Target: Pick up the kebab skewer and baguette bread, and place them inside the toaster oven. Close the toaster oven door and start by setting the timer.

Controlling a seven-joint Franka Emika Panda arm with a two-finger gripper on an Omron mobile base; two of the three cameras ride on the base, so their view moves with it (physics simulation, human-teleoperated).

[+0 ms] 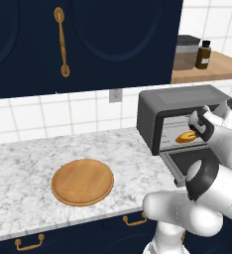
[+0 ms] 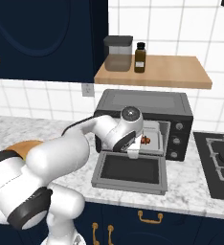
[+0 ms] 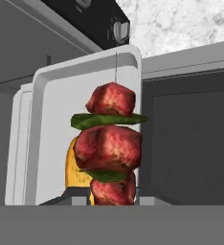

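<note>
My gripper (image 3: 115, 196) is shut on the kebab skewer (image 3: 111, 143), whose red meat chunks and green slices stand upright from the fingers in the hand view. It hangs over the pale metal tray (image 3: 47, 124) at the mouth of the dark grey toaster oven (image 2: 142, 103). The golden baguette bread (image 1: 186, 136) lies on that tray, partly behind the skewer (image 2: 145, 140); a yellow strip of it (image 3: 74, 172) shows. The toaster oven door (image 2: 130, 170) is dropped open and flat under my hand (image 1: 196, 128).
A round wooden board (image 1: 82, 181) lies on the marble counter left of the oven. Knobs (image 2: 177, 127) sit on the oven's right side. A wooden shelf (image 2: 154, 72) above holds a jar and a brown bottle. A black hob (image 2: 219, 162) lies to the right.
</note>
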